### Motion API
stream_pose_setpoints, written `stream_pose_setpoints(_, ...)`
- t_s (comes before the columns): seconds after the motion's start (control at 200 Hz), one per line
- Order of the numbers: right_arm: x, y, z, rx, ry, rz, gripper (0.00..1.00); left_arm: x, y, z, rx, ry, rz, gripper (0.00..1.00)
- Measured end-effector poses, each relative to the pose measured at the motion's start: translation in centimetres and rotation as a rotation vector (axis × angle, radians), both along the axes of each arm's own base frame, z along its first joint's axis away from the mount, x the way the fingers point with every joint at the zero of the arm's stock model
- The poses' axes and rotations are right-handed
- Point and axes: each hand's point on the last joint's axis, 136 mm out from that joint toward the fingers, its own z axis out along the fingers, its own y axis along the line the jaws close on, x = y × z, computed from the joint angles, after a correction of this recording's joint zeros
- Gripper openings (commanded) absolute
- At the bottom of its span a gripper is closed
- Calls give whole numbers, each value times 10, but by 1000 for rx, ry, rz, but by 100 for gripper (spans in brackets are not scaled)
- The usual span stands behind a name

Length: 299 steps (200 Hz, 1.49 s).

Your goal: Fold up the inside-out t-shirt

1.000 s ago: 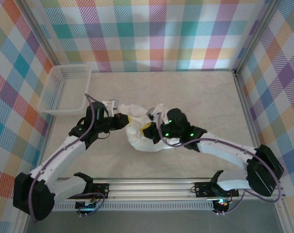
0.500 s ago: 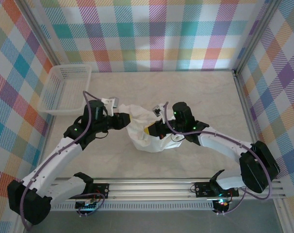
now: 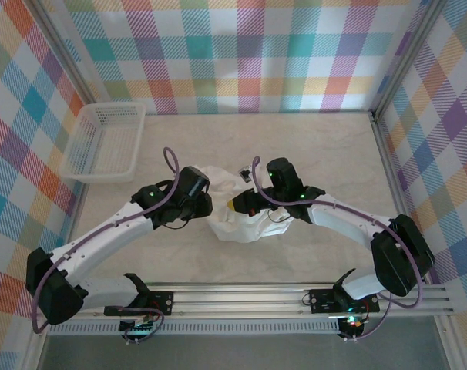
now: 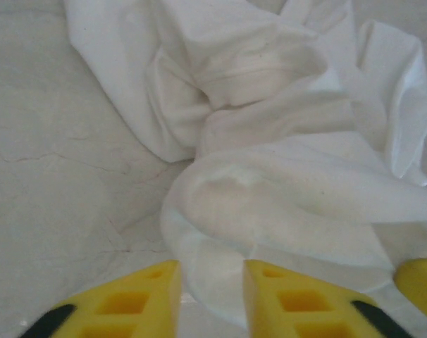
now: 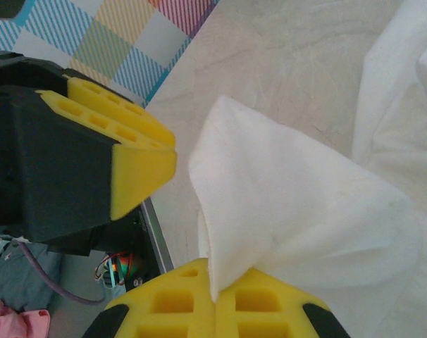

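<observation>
One white mesh basket [image 3: 102,142] sits far left on the table [image 3: 334,154], well apart from the work. Mid-table lies one inside-out t-shirt [image 3: 245,227], a crumpled heap between the two arms with no flat panel or clean fold to be seen; task judged barely begun, spreading and every fold left. The left gripper [image 4: 210,282] has its fingers apart, nothing pinched, cloth just ahead of the tips, while the right gripper [image 5: 213,282] is clamped on a raised fold of the shirt.

Pale counter [image 3: 326,146]: crumpled white t-shirt [image 3: 241,225] btwn left claw [image 3: 205,206] & right claw [image 3: 237,204]; mesh basket [image 3: 106,146] well apart, beyond left claw.
</observation>
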Motion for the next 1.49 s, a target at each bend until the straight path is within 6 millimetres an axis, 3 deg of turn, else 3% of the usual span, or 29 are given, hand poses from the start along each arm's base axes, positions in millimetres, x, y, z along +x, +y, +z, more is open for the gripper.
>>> stream_pose_setpoints(0.165,0,1,-3,-3,19,0,0,5,-13,-13,-17,35,-9,41)
stream_pose_setpoints(0.3,0,1,-2,0,22,0,0,10,-16,-25,4,56,-1,13)
stream_pose_setpoints(0.39,2,0,-3,-12,24,-13,1,11,-13,-27,22,53,7,0)
stream_pose_setpoints(0.575,9,-7,-15,-73,30,-74,4,13,-1,-21,34,36,41,0)
stream_pose_setpoints(0.64,14,-13,-22,-109,36,-112,12,14,2,-12,11,16,50,0)
stream_pose_setpoints(0.71,24,-25,-33,-169,43,-179,13,14,4,2,-39,-8,55,0)
stream_pose_setpoints(0.85,40,-53,-56,-271,72,-265,14,15,-1,35,-219,-76,32,0)
stream_pose_setpoints(0.99,41,-66,-73,-345,100,-261,14,12,-15,45,-328,-94,-25,0)
stream_pose_setpoints(1.095,37,-66,-71,-352,92,-245,17,8,-23,40,-358,-73,-61,0)
stream_pose_setpoints(1.205,30,-58,-55,-285,54,-191,46,6,-28,38,-376,-63,-81,0)
stream_pose_setpoints(1.255,25,-54,-46,-249,34,-172,54,6,-30,40,-385,-66,-87,0)
stream_pose_setpoints(1.36,26,-45,-33,-212,-18,-165,56,7,-32,41,-395,-69,-95,0)
stream_pose_setpoints(1.495,38,-39,-40,-222,-32,-182,55,7,-33,40,-395,-67,-96,0)
